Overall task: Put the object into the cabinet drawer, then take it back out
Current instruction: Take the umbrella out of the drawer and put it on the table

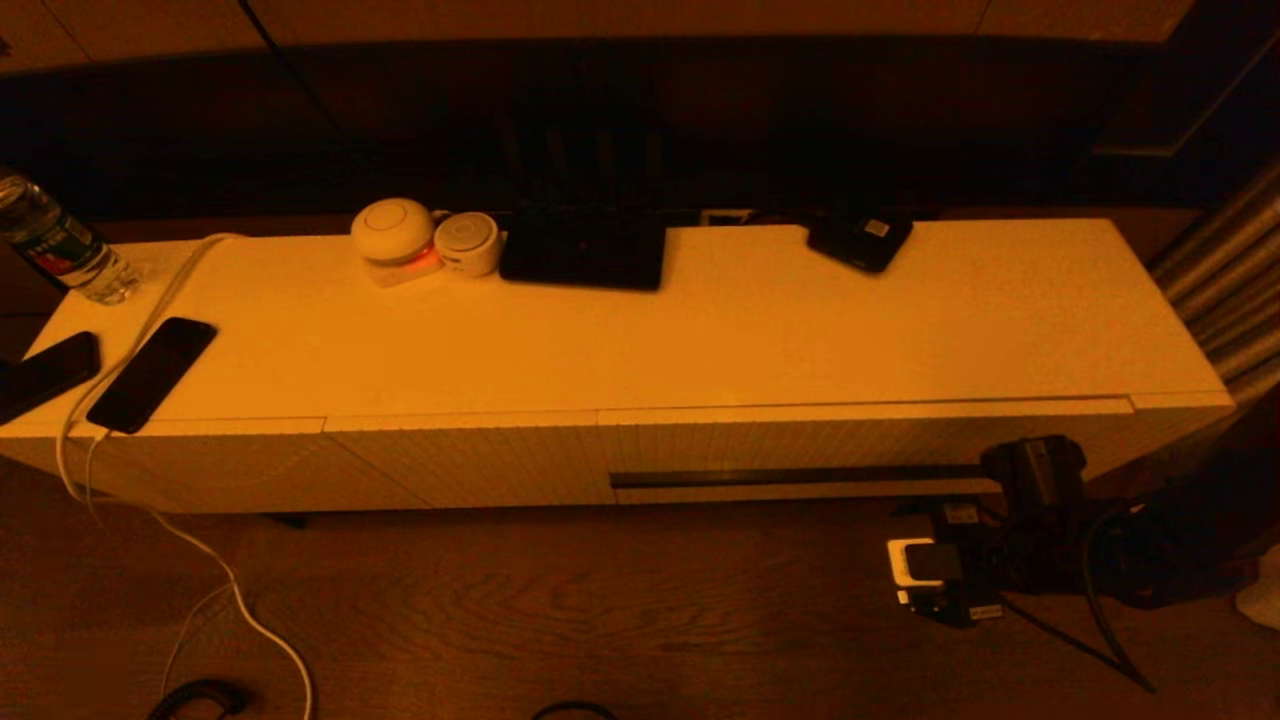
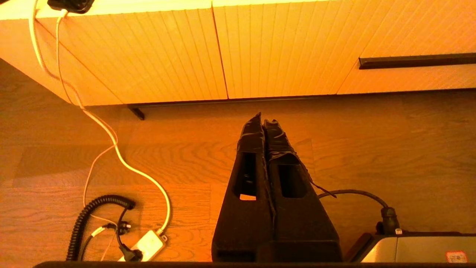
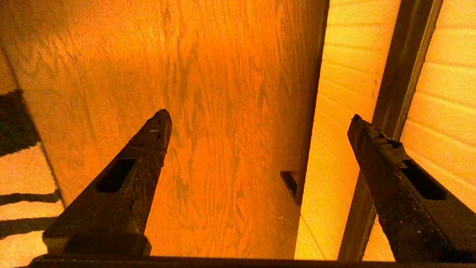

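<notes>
The cabinet drawer (image 1: 800, 445) is the wide white ribbed front with a long dark handle slot (image 1: 790, 477), and it sits flush with the cabinet. My right gripper (image 3: 260, 119) hangs low beside the slot's right end (image 1: 985, 500), open wide and empty. One finger (image 3: 390, 160) lies in front of the slot (image 3: 405, 67); the other is over bare wooden floor. My left gripper (image 2: 264, 121) is shut and empty above the floor, short of the cabinet front, with the drawer (image 2: 409, 78) off to one side. Which item is the object I cannot tell.
On the cabinet top (image 1: 800, 330) lie a round white device (image 1: 395, 240), a smaller white one (image 1: 467, 243), a black box (image 1: 583, 248), a small black device (image 1: 860, 240), two phones (image 1: 152, 372) and a bottle (image 1: 60, 245). White cables (image 2: 122, 160) trail over the floor.
</notes>
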You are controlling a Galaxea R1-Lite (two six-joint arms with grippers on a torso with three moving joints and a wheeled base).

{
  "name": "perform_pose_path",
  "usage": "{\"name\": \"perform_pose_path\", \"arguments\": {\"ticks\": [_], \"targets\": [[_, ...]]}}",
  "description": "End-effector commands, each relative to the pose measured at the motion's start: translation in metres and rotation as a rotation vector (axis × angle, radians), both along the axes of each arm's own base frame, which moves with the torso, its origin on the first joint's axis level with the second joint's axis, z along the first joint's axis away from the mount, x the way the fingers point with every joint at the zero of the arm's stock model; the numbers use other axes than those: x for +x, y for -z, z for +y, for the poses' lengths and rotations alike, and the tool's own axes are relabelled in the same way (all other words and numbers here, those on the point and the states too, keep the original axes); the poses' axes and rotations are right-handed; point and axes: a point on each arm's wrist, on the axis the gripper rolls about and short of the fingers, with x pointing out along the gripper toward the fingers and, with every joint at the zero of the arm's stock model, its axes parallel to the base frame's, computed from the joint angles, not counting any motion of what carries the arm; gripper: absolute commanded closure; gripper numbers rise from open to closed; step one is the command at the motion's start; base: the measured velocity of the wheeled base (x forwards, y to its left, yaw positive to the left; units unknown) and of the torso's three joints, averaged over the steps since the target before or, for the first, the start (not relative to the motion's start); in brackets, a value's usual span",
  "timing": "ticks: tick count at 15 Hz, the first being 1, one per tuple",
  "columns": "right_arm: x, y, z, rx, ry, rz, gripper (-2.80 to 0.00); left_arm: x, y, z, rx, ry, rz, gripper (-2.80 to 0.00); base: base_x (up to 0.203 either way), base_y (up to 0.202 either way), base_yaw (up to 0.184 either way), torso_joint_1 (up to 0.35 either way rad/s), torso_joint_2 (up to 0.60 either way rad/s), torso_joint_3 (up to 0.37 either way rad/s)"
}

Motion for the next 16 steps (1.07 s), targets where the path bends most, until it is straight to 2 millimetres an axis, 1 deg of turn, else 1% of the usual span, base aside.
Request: {"name": "perform_pose_path", "arguments": {"ticks": [1,6,8,10,16], "targets": [[0.005,0.001,0.001,-0.003,-0.007,-0.009,-2.80,0.000,0.000,0.000,0.000,0.000,0.000,0.00,0.000,0.000,0.000,0.000,0.00,0.000],[0.012,0.008,0.002,-0.016,-0.024,-0.020,-2.80,0.000,0.000,0.000,0.000,0.000,0.000,0.00,0.000,0.000,0.000,0.000,0.00,0.000],[0.016,0.007,0.002,-0.016,-0.021,-0.033,-2.80,0.000,0.000,0.000,0.000,0.000,0.000,0.00,0.000,0.000,0.000,0.000,0.00,0.000],[0.023,0.007,0.002,-0.013,-0.021,-0.073,-2.80,0.000,0.000,0.000,0.000,0.000,0.000,0.00,0.000,0.000,0.000,0.000,0.00,0.000],[0.033,0.008,0.002,-0.014,-0.013,-0.090,-2.80,0.000,0.000,0.000,0.000,0.000,0.000,0.00,0.000,0.000,0.000,0.000,0.00,0.000]]}}
